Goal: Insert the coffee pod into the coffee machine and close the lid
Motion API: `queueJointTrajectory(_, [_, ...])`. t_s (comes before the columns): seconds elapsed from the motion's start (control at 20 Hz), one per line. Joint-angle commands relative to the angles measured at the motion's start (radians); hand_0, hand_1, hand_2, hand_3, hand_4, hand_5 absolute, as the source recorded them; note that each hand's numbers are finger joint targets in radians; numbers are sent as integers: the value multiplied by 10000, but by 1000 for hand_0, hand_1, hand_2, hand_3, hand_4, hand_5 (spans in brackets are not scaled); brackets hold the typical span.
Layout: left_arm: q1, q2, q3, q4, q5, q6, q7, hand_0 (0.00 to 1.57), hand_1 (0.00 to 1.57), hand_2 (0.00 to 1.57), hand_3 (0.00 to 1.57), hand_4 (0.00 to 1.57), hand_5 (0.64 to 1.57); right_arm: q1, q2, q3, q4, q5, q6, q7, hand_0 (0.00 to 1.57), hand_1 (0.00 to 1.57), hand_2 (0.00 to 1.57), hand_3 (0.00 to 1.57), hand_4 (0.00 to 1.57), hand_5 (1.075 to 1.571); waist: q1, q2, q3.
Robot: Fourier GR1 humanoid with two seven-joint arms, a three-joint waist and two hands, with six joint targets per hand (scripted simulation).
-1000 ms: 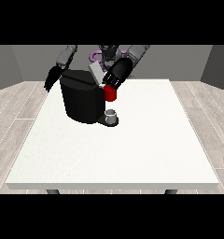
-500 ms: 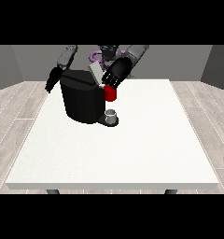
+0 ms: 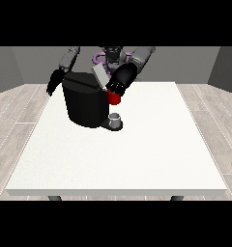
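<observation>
Lid (image 3: 99,76) looks propped open, so closing's left. Hand at the view's right (image 3: 119,83) sits at the coffee machine's (image 3: 85,101) 2 o'clock (fingers, can't tell). Grey thing (image 3: 116,118) at its base on the counter (image 3: 137,154), maybe a cup.

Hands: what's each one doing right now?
Hand at the view's left: beside the coffee machine, fingers unclear.
Hand at the view's right: above it, unclear.
</observation>
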State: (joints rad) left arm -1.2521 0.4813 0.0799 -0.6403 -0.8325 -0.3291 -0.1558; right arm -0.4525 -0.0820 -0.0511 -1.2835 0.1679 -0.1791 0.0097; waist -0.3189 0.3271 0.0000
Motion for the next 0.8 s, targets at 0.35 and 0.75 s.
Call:
queueJointTrajectory(0.35, [-427,-58,332,299,41,269,-83,1110,1110,1122,969,0,1571,-236,269,136,-35,242,-395,177,0,0,0,0,61,1571,-23,305,2])
queueJointTrajectory(0.75, [-420,440,528,269,-83,947,-759,1212,1212,1186,971,0,1571,-250,-184,66,-353,108,99,333,0,0,0,0,71,1571,-384,551,0])
